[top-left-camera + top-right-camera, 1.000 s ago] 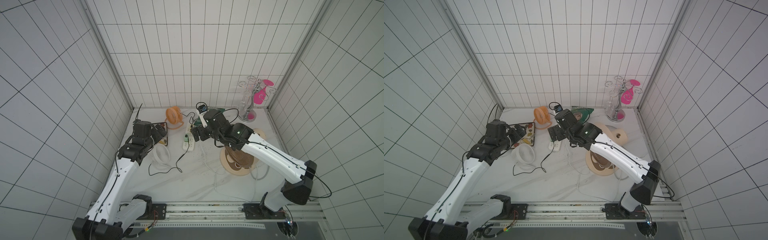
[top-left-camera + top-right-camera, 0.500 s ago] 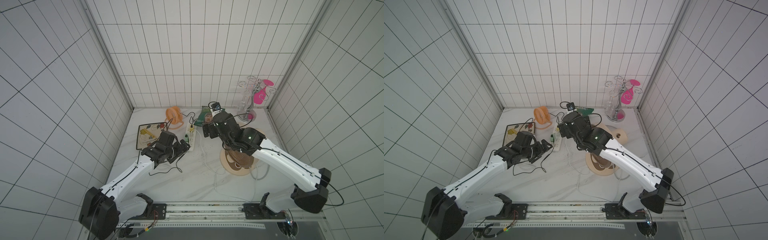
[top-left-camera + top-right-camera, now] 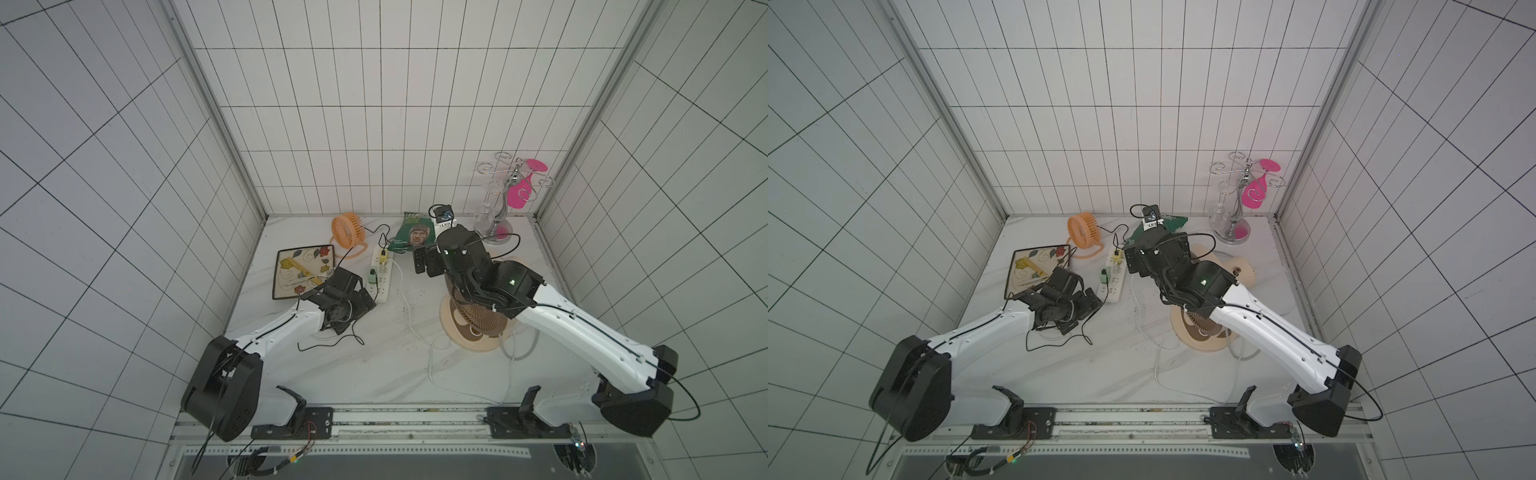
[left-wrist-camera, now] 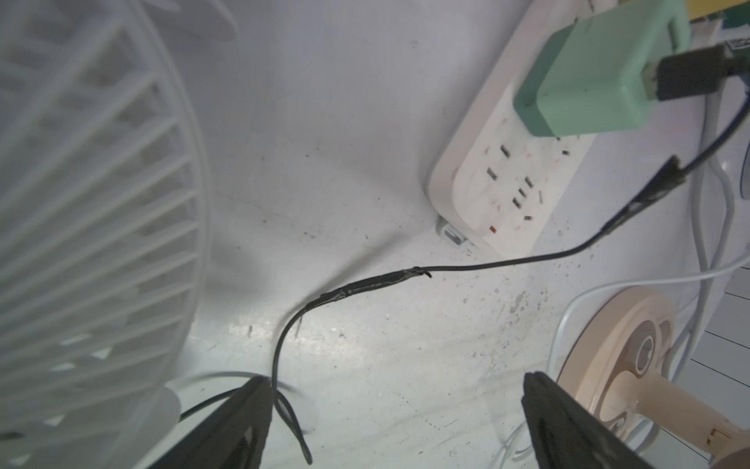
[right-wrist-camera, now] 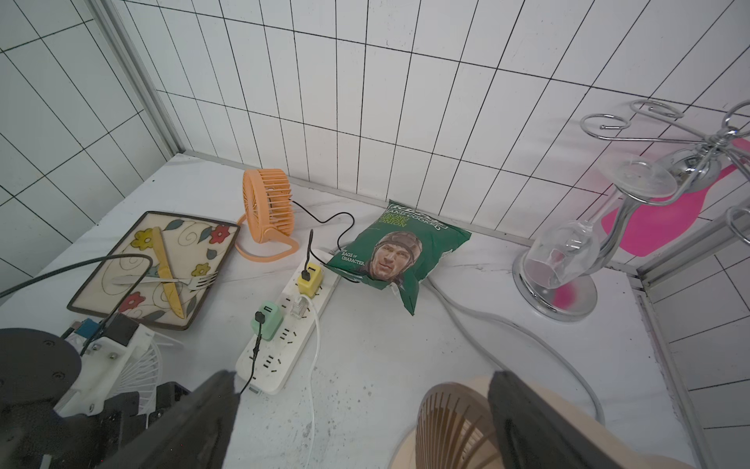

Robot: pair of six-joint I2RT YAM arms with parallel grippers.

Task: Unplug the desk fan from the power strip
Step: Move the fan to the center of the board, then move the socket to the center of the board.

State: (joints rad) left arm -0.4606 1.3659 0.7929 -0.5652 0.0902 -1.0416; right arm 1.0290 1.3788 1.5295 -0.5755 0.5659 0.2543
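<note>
Though both top views mostly hide the white fan (image 4: 93, 203) under the left arm, the left wrist view shows it beside the spread left gripper (image 4: 395, 379), now dropped low by the near end of the mid-table power strip (image 4: 507, 195); right gripper (image 5: 363, 377), spread too, has backed off it.

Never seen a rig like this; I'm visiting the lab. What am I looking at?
Two white robot arms, the left arm and right arm, stand at the table's front edge. Two pictures look down from overhead; two come from wrist cameras. The left tool and right tool, two-fingered graspers, are open and hold nothing. On the table: a power strip with a yellow plug and green plug, orange fan, white fan, beige fan, crisp bag, plate, glass rack.
</note>
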